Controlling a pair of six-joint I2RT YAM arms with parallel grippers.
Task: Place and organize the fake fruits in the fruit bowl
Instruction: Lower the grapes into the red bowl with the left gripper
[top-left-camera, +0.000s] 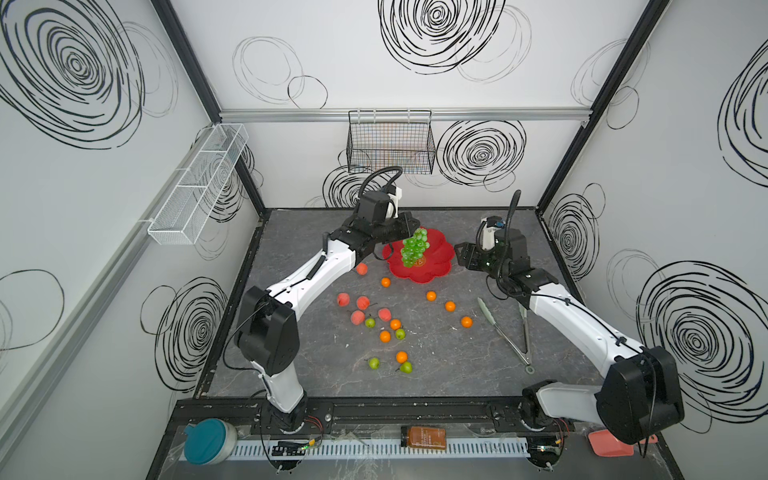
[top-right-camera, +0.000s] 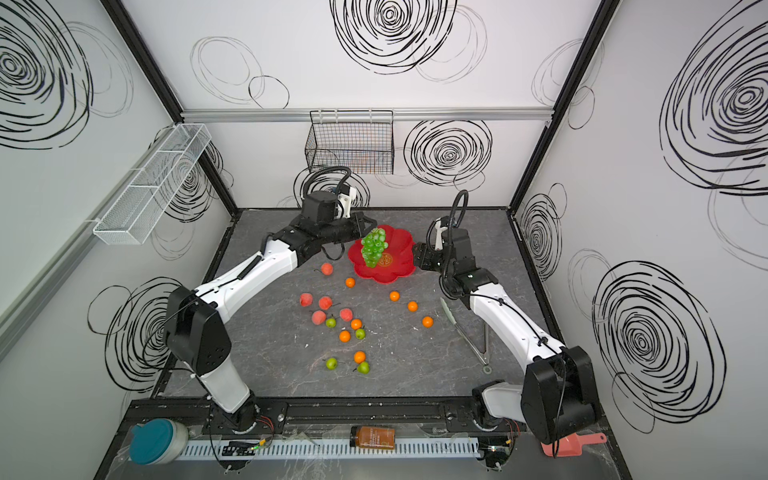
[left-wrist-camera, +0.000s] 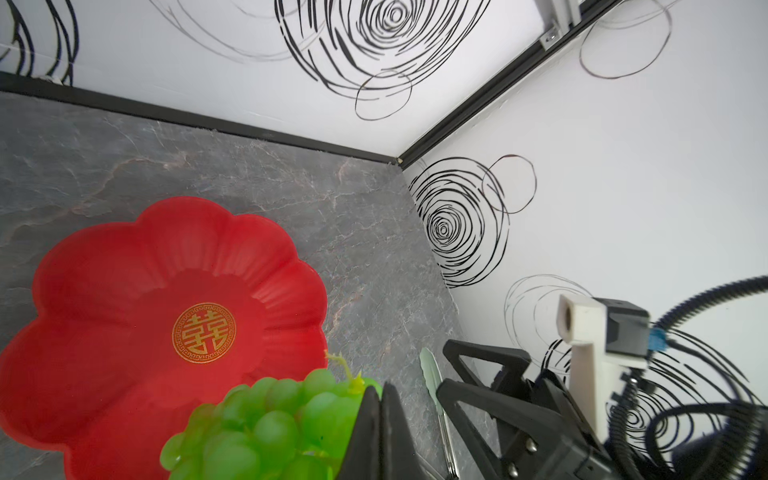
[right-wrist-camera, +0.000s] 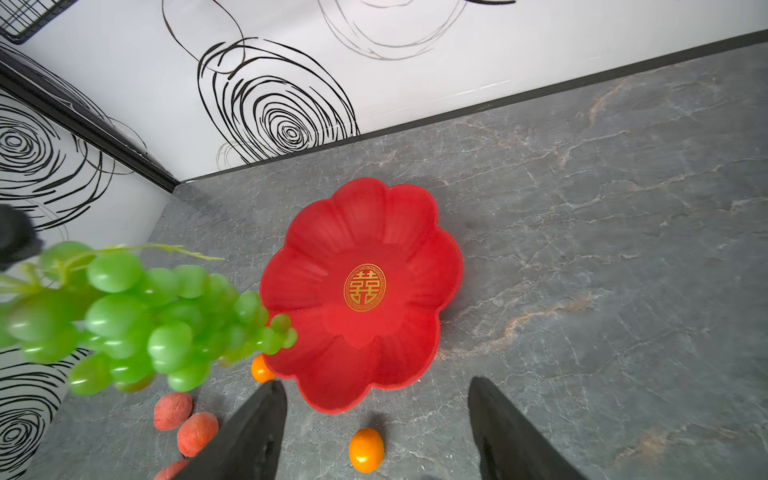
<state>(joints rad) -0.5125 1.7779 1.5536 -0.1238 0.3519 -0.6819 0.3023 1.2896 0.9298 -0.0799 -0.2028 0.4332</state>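
Around your red flower-shaped bowl (top-left-camera: 436, 249), oranges (top-left-camera: 385, 282), peaches (top-left-camera: 361, 269) and small green apples (top-left-camera: 370, 322) lay loose on the table (top-left-camera: 457, 365) on the bowl's near side. Tongs (top-left-camera: 503, 332) lay further off, to the bowl's near right. The grapes (top-left-camera: 413, 247), a glossy green bunch, hung stem-up over the bowl's left half, clear of its gold centre mark. Your left pincer (left-wrist-camera: 379, 399) was clamped tight on their stem. Your right pincer (right-wrist-camera: 377, 386) stood part spread and empty, just right of the bowl.
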